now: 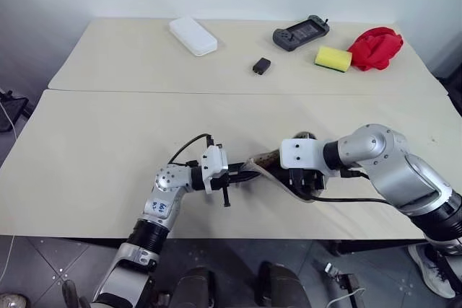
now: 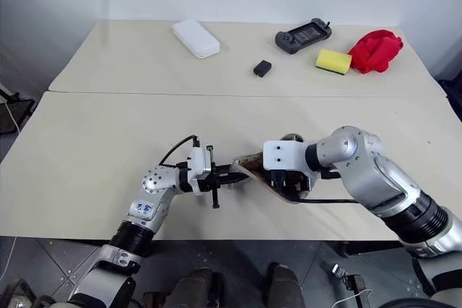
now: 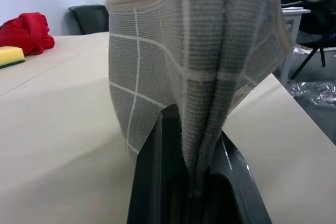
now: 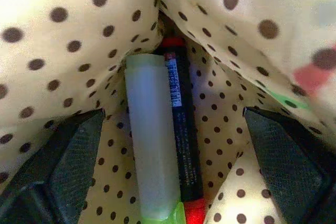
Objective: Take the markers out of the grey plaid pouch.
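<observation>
The left gripper [image 1: 232, 176] pinches the grey plaid pouch [image 3: 189, 66] shut-tight, steadying its mouth. The right gripper [image 4: 170, 150], spread wide and empty inside, straddles the 2 markers [image 4: 163, 145] for grasping.

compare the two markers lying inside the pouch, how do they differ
The pale whitish-green marker is thicker and plain, with a brighter green end; the dark marker is slimmer, carries a printed label and has red ends. Both lie side by side, touching, on the dotted lining between the right gripper fingers.

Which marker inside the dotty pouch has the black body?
The red marker: dark body, red ends, a white label strip. Beside it, touching, lies the pale whitish-green marker, light all along, with a green end.
</observation>
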Available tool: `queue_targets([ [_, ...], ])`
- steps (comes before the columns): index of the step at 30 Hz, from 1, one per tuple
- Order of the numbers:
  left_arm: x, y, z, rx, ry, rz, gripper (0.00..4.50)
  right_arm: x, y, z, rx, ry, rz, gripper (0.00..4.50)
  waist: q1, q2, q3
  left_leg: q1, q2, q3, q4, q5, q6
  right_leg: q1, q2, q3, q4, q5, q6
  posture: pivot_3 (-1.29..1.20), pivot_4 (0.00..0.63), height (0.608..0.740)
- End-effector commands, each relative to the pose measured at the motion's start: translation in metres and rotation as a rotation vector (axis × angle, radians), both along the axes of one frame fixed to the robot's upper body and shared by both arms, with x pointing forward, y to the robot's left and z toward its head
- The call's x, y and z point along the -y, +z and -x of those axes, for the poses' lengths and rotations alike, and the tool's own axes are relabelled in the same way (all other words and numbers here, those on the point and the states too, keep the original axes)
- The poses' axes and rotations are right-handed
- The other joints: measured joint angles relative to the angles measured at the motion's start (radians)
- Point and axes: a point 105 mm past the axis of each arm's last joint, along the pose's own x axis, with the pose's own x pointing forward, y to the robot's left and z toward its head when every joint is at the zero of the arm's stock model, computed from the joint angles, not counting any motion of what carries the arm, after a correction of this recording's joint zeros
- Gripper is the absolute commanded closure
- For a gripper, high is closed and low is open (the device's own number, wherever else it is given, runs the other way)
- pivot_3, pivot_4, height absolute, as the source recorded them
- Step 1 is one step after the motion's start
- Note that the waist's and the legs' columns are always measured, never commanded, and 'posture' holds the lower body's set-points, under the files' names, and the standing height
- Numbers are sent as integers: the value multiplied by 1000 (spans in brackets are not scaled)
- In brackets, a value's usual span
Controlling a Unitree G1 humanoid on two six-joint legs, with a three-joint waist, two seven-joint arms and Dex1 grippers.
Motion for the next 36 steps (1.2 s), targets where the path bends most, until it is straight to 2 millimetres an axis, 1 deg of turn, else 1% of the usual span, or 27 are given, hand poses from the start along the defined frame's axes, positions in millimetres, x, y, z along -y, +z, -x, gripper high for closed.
queue_targets([
  [1,0,7,1,16,-1,30,4500,9,-13,-5,3,-50,43,65,0,0,0,0,0,0,0,0,0,0,0,0,0,0,0,0,150,740],
  [2,0,7,0,15,0,31,4500,9,-14,-5,1,-51,48,65,0,0,0,0,0,0,0,0,0,0,0,0,0,0,0,0,150,740],
  [3,0,7,0,14,2,32,4500,9,-15,-6,2,-56,48,455,0,0,0,0,0,0,0,0,0,0,0,0,0,0,0,0,150,740],
  [5,-1,8,-1,14,5,33,4500,12,-15,-9,15,-61,59,977,2,0,0,0,0,1,0,0,0,0,0,0,0,0,0,0,150,740],
  [7,-2,8,-2,13,12,35,4500,15,-13,-12,42,-60,80,1672,2,0,0,0,0,1,1,0,0,0,0,0,0,0,0,0,150,740],
  [8,-2,8,-2,12,15,36,4500,15,-12,-13,53,-56,86,1952,2,0,0,0,0,1,1,0,0,0,0,0,0,0,0,0,150,740],
  [9,-2,9,-3,10,19,39,4500,15,-10,-14,66,-50,91,2365,2,0,0,0,0,1,1,0,0,0,0,0,0,0,0,0,150,740],
  [14,-4,11,-5,1,41,58,4500,17,0,-13,116,1,111,3979,2,0,0,0,0,1,1,0,0,0,0,0,0,0,0,0,150,740],
  [15,-4,11,-6,1,42,59,4500,17,2,-13,124,7,109,4073,2,0,0,0,0,1,1,0,0,0,0,0,0,0,0,0,150,740],
  [18,-5,12,-6,2,47,58,4500,18,9,-13,147,28,92,4062,2,0,0,0,0,1,1,0,0,0,0,0,0,0,0,0,150,740],
  [20,-6,12,-7,2,51,57,4500,20,18,-15,178,25,68,4062,3,0,0,0,0,1,1,0,0,0,0,-1,0,0,0,0,150,740],
  [23,-7,11,-8,5,60,48,4500,24,36,-15,186,34,-40,4062,3,0,0,-1,0,2,1,0,0,0,0,-1,0,0,0,0,150,740],
  [24,-7,11,-8,6,62,47,4500,22,39,-11,165,73,-79,4062,3,0,0,-1,0,2,1,0,0,0,0,-1,0,0,0,0,150,740],
  [27,-8,11,-9,6,64,44,4500,12,45,17,45,265,-203,4062,2,0,0,-1,0,3,0,0,0,0,0,-1,-1,0,0,0,150,740],
  [28,-9,11,-9,5,66,44,4500,12,47,21,37,289,-231,4062,2,0,0,-1,0,3,0,0,0,0,1,-1,-1,0,0,0,150,740],
  [30,-9,11,-9,4,67,44,4500,12,50,20,48,295,-298,4062,2,0,0,0,0,3,0,0,0,1,1,-1,-1,0,0,0,150,740],
  [35,-8,10,-8,2,67,46,4500,14,46,26,34,350,-369,4062,4,0,0,0,0,3,0,0,0,1,1,-1,-1,0,0,0,150,740],
  [36,-8,10,-8,1,66,46,4500,14,48,26,34,349,-406,4062,3,0,0,0,0,3,0,0,0,1,1,-1,-1,0,0,0,150,740],
])
